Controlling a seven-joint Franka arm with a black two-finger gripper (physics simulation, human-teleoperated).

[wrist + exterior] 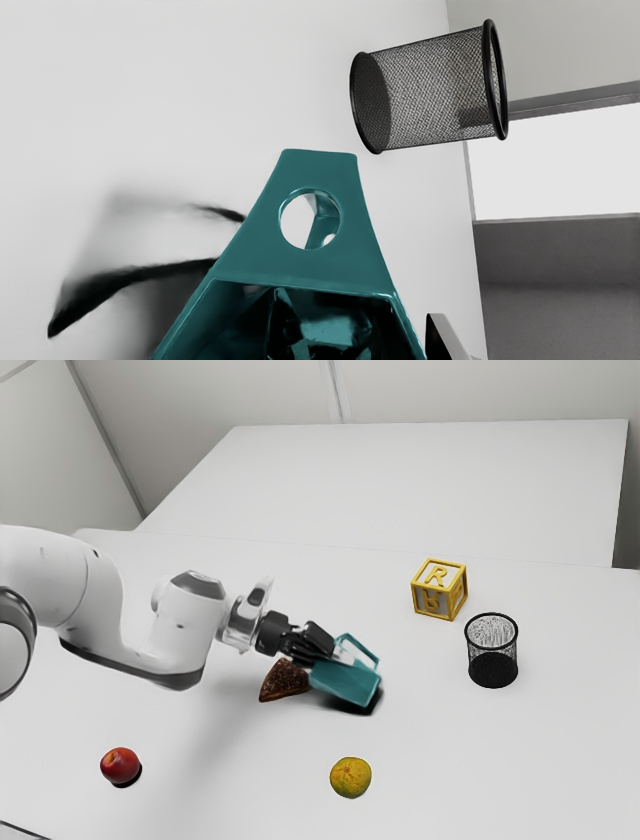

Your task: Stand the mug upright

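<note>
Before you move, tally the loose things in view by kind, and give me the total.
Fruit: 2 (red fruit, yellow-orange fruit)
Containers: 2 (teal mug, black mesh cup)
Blocks: 1 (yellow letter block)
Wedges: 1 (brown wedge)
Total: 6

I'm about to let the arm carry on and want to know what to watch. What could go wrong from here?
The mug is tilted at the gripper, so if released at this angle it may topple instead of standing. The brown wedge lies close beside it and could be nudged as the mug turns. The round yellow-green fruit might roll if the mug tumbled that way.
</note>
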